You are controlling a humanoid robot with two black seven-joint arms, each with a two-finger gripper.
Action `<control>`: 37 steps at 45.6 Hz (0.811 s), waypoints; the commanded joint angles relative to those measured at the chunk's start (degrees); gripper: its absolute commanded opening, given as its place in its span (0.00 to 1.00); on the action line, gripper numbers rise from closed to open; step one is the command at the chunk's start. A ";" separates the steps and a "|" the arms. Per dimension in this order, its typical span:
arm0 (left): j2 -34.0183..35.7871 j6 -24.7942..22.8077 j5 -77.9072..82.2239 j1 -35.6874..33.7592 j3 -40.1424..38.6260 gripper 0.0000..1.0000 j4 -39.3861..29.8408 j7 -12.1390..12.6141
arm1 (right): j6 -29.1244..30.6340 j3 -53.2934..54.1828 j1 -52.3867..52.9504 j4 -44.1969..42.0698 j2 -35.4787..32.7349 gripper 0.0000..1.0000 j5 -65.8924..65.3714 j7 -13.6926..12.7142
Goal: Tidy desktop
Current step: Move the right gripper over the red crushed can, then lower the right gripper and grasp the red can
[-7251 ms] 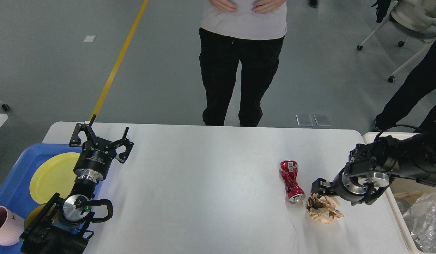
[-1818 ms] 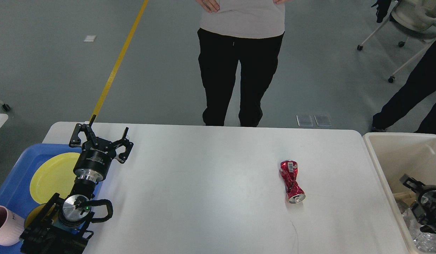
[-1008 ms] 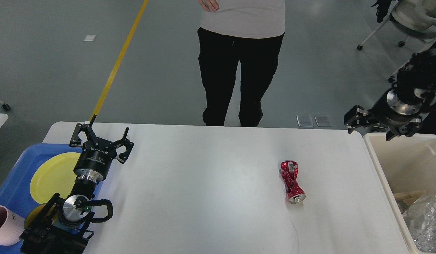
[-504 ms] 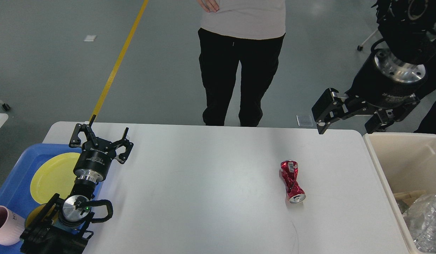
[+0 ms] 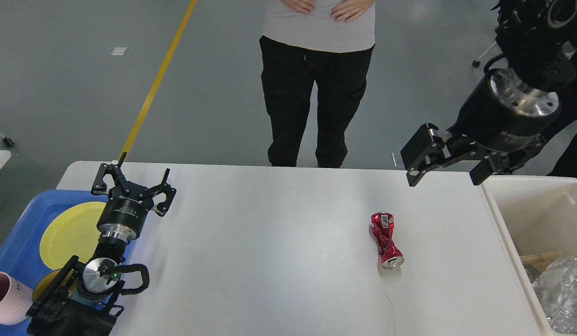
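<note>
The white desktop (image 5: 270, 242) fills the lower part of the head view. A crushed red can (image 5: 386, 239) lies on its right half. My right gripper (image 5: 445, 163) hangs open and empty, raised over the desktop's far right corner, up and to the right of the can. At the desktop's left edge my left gripper (image 5: 132, 179) stands open with nothing between its fingers.
A blue tray (image 5: 17, 247) at the left holds a yellow plate (image 5: 71, 233) and a pink cup (image 5: 3, 298). A cream bin (image 5: 531, 219) at the right holds crumpled plastic and paper. A person (image 5: 316, 79) stands behind the far edge.
The crumpled paper by the can went into the bin with my right gripper. That gripper has since risen out of the bin and moved left over the far right corner. The left arm has stayed still.
</note>
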 commanded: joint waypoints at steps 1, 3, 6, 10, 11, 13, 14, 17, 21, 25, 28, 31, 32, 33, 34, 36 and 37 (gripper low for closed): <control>0.00 -0.11 0.02 0.00 0.09 0.97 0.00 0.00 | -7.23 4.43 -10.64 -3.47 0.45 1.00 0.00 -0.25; 0.00 -0.11 0.02 0.00 0.09 0.97 0.00 0.00 | -11.18 5.48 -15.30 -4.88 0.62 1.00 0.00 -0.34; 0.00 -0.03 0.02 0.00 0.09 0.97 0.00 0.00 | -18.12 7.24 -22.50 -6.99 0.89 1.00 -0.09 -0.43; 0.00 -0.11 0.02 0.00 0.09 0.97 -0.09 0.00 | -23.85 7.77 -31.38 -11.38 1.68 1.00 -0.36 -0.51; 0.00 -0.03 0.02 0.00 0.09 0.97 0.00 0.00 | -24.12 7.77 -33.58 -13.31 2.46 1.00 -0.44 -0.51; 0.00 -0.03 -0.06 0.00 0.09 0.97 0.00 0.00 | -24.12 7.77 -37.62 -17.70 5.09 1.00 -0.36 -0.51; 0.00 -0.03 0.02 0.00 0.00 0.97 0.00 0.00 | -24.21 7.77 -39.65 -20.07 6.59 1.00 -0.36 -0.51; 0.00 -0.03 0.02 0.00 0.09 0.97 0.00 0.00 | -24.47 7.77 -45.71 -27.28 10.55 1.00 -0.27 -0.51; 0.00 -0.03 -0.06 0.00 0.09 0.97 -0.09 0.00 | -24.82 7.69 -52.83 -35.72 13.36 1.00 -0.18 -0.51; 0.00 -0.03 0.02 0.00 0.09 0.97 0.00 0.00 | -24.82 7.60 -59.95 -44.77 16.17 1.00 -0.35 -0.51; 0.00 -0.11 0.02 0.00 0.09 0.97 -0.09 0.00 | -24.82 7.42 -65.14 -51.45 18.64 1.00 -0.36 -0.51; 0.00 -0.03 0.02 0.00 0.09 0.97 0.00 0.00 | -24.82 7.42 -69.10 -56.90 18.99 1.00 -0.71 -0.51; 0.00 -0.11 0.02 0.00 0.09 0.97 0.00 0.00 | -24.74 7.51 -69.72 -57.96 19.08 1.00 -0.71 -0.51; 0.00 -0.03 0.02 0.00 0.09 0.97 0.00 0.00 | -24.65 7.51 -70.16 -58.50 19.00 1.00 -0.71 -0.51; 0.00 -0.11 0.02 0.00 0.09 0.97 0.00 0.00 | -24.82 7.42 -70.86 -58.94 18.91 1.00 -0.79 -0.51; 0.00 -0.03 0.02 0.00 0.09 0.97 -0.09 0.00 | -25.00 7.33 -71.22 -59.20 18.82 1.00 -1.06 -0.51; 0.00 -0.11 0.02 0.00 0.09 0.97 0.00 0.00 | -25.00 7.33 -71.57 -59.29 18.82 1.00 -1.06 -0.51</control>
